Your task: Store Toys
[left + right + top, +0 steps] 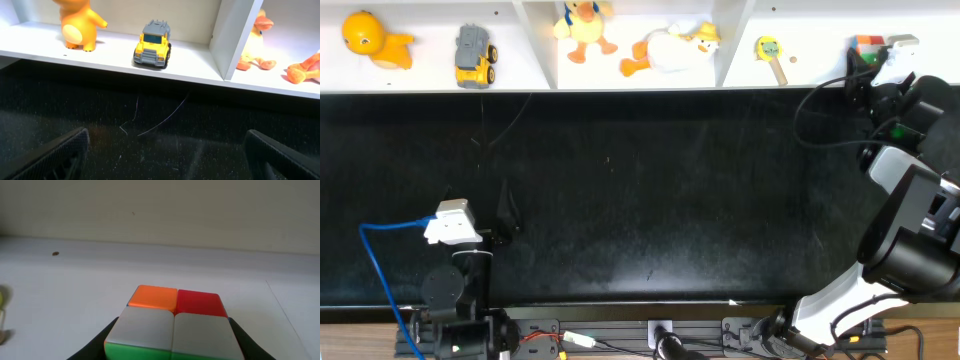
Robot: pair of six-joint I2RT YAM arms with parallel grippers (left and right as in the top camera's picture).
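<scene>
**Cube at the right bay: release is the weak point**

Left side: the left gripper (pixel 167 145) sits well above the black table (pixel 640 200), fingers spread wide with nothing between them. It faces the shelf (pixel 430 78), where the orange figure (pixel 80 22) and truck (pixel 153 44) stand in the left bay. No hazard here unless this arm goes forward; the truck would likely roll if nudged.

Middle bay: two plush ducks (pixel 620 42), well apart from either arm. No concern.

Right bay: a rattle (pixel 770 55) lies to the left, and the right gripper (pixel 172 342) is opening around the cube (pixel 172 325), inside the bay over the white floor. Whether the cube rests on that floor or hangs above it cannot be told.

Risks, as judged:
- If the cube is let go while above the floor, it may bounce or tip toward the front edge and drop to the table.
- If the fingers open too little, the withdrawing gripper may drag the cube out.
- A sideways drift on withdrawal could strike the rattle.
</scene>
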